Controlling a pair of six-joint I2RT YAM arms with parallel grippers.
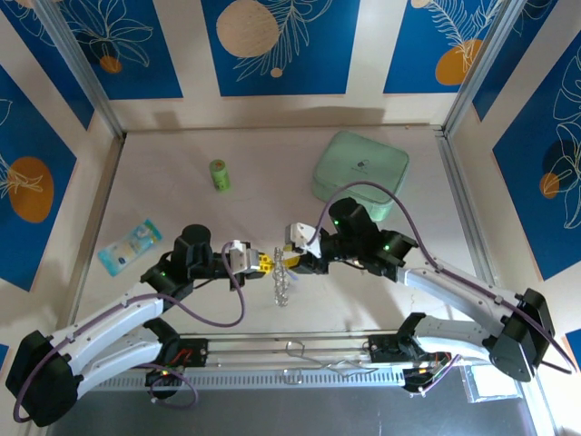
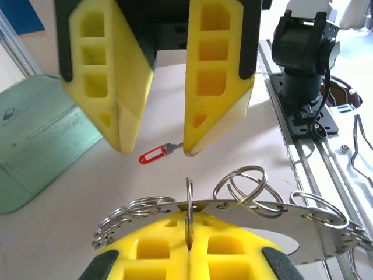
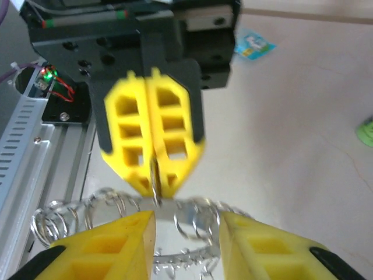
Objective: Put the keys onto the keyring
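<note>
Two claws met at the keyring, which hung off the tabletop between them, its rim fringed with small wire loops. The left claw had its yellow fingers pressed together on the keyring's edge, pinching the thin metal between the pads, and the left wrist view showed that edge standing upright in the seam between its own two fingers. The right claw faced the keyring from the opposite side with its fingers spread and nothing between them; its tips stood just beyond the keyring and did not touch it. The red-tagged key lay flat on the tabletop past the keyring as the left wrist saw it, under the gap of the right claw's spread fingers, its silvery blade pointing toward one of those fingertips. From above, a green cylinder stood upright well beyond the keyring and to its left. A mint case lay well beyond the keyring and to its right. A blue packet lay far to the keyring's left, near the tabletop's edge.
</note>
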